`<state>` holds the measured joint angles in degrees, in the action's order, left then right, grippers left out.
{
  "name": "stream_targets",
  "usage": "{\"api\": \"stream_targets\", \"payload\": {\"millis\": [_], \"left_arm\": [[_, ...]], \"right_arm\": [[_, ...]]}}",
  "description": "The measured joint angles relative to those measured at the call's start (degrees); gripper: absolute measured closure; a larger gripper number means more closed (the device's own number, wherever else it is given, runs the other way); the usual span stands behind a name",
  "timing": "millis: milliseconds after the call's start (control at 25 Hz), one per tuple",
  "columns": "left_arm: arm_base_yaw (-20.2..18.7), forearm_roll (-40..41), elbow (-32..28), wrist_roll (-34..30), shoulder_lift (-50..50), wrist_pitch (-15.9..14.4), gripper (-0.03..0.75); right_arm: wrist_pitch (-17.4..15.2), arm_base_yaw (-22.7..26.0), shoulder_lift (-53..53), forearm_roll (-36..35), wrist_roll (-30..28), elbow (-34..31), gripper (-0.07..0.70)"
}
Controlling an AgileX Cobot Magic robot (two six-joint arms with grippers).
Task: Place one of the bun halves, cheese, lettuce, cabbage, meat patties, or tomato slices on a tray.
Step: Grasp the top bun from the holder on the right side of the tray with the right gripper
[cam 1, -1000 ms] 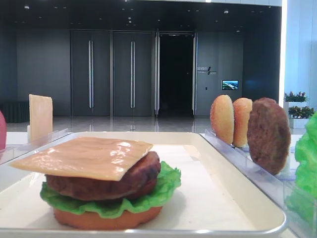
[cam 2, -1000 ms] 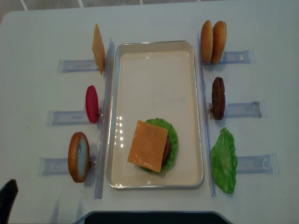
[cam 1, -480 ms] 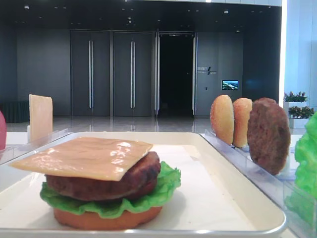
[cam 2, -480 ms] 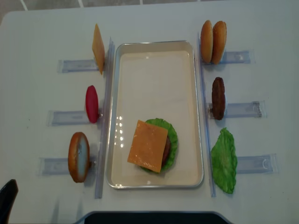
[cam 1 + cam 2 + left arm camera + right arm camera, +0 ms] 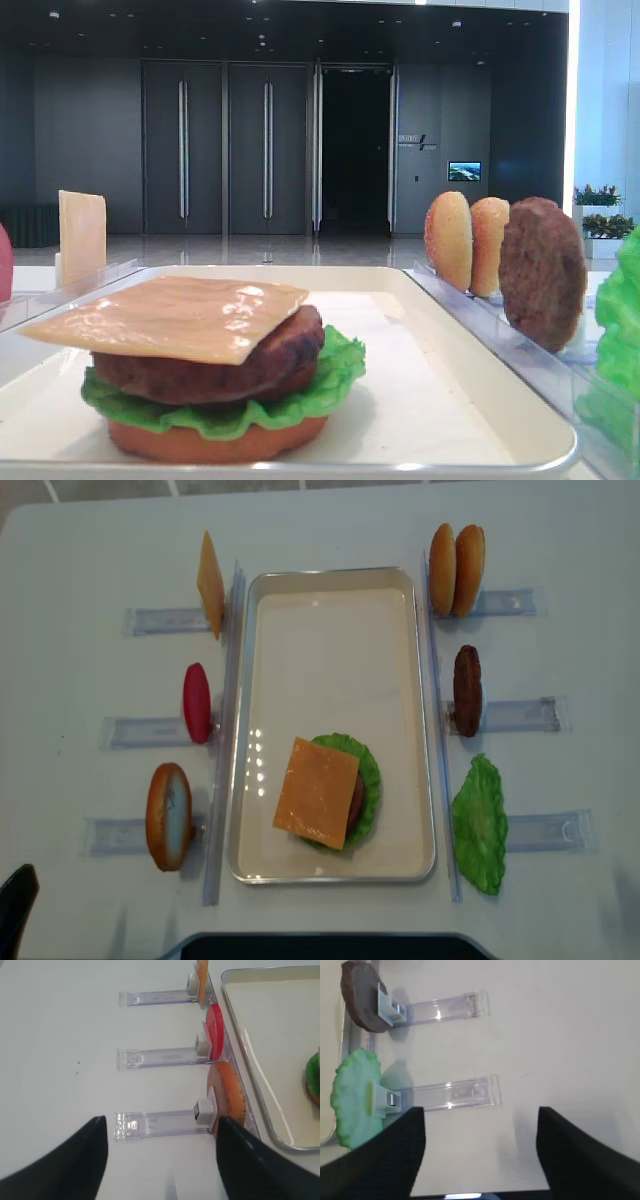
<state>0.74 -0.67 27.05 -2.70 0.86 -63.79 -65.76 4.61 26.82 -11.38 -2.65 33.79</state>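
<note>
In the low front view, a stack sits on the cream tray (image 5: 470,400). A cheese slice (image 5: 170,315) lies on top of a meat patty (image 5: 215,365). Under that is lettuce (image 5: 320,385), then an orange-brown bun half (image 5: 215,440) at the bottom. To the right, two bun halves (image 5: 450,240) and a second patty (image 5: 542,272) stand on edge in clear racks (image 5: 520,345).

In the right wrist view, the right end effector (image 5: 480,1152) hangs over the white bench (image 5: 560,1035). Its two dark fingers (image 5: 385,1160) are far apart and hold nothing. A green lettuce leaf (image 5: 352,1097) and a brown patty (image 5: 362,995) stand in clear racks nearby.

In the left wrist view, the left end effector (image 5: 160,1160) is also spread wide and holds nothing. In front of it stand a bun half (image 5: 227,1097), a red tomato slice (image 5: 215,1037) and a cheese slice (image 5: 201,977), each in its rack beside the tray.

In the top view, the stack lies near the front end of the tray (image 5: 330,610). Its cheese slice (image 5: 318,792) sits a bit crooked over the lettuce.
</note>
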Motion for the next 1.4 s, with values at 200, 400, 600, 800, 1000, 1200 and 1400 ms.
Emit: {"api": "stream_targets", "payload": {"millis": [200,400,600,800,1000,1200,1400], "left_arm": [[0.0,0.0,0.0,0.1,0.0,0.0,0.198],[0.0,0.0,0.0,0.1,0.0,0.0,0.198],[0.0,0.0,0.0,0.1,0.0,0.0,0.198],[0.0,0.0,0.0,0.1,0.0,0.0,0.198],[0.0,0.0,0.0,0.1,0.0,0.0,0.198],[0.0,0.0,0.0,0.1,0.0,0.0,0.198],[0.0,0.0,0.0,0.1,0.0,0.0,0.198]], "right_arm": [[0.2,0.0,14.5,-2.9,-2.3,5.6,0.150],[0.7,0.0,28.6,-3.4,-4.1,11.9,0.150],[3.1,-0.8,37.1,-3.6,-6.1,18.0,0.150],[4.4,-2.5,44.4,-3.7,-7.1,24.1,0.150],[5.4,-3.6,51.4,-3.9,-8.0,30.6,0.150],[6.3,-3.6,58.5,-3.9,-8.3,37.0,0.150],[8.0,-3.6,64.2,-4.9,-8.3,41.6,0.150]]}}
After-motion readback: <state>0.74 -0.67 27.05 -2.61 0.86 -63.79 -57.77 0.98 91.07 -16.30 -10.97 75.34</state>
